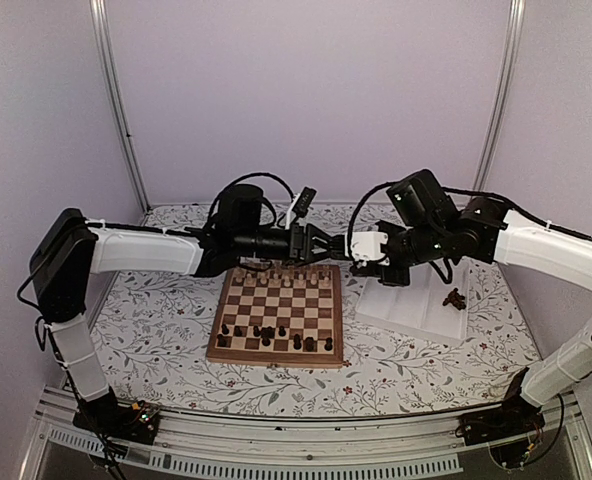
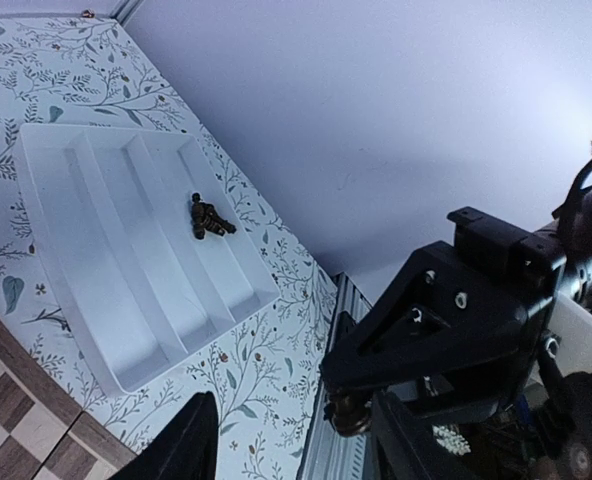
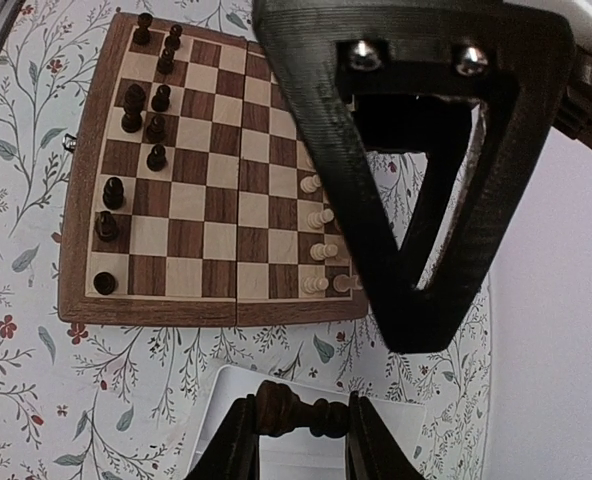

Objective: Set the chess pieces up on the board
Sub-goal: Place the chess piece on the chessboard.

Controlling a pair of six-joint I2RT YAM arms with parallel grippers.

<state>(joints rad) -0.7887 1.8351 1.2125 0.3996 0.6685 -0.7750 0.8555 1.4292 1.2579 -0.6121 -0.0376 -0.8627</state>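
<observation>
Left hand [image 1: 338, 247] before held chessman [image 3: 296, 412], tray [image 2: 96, 250] below

Top camera looks down from high behind me; right wrist view, closer overhead, shares its board [image 1: 276, 305]; left wrist faces the tray [image 2: 96, 230].

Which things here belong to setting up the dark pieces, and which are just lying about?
Job:
- chessboard
- dark chessmen standing on it
- dark piece gripped in right hand
- loose dark chessmen in white tray

Lying about:
- the white tray itself
- pale chessmen on the board
- floral table cover
</observation>
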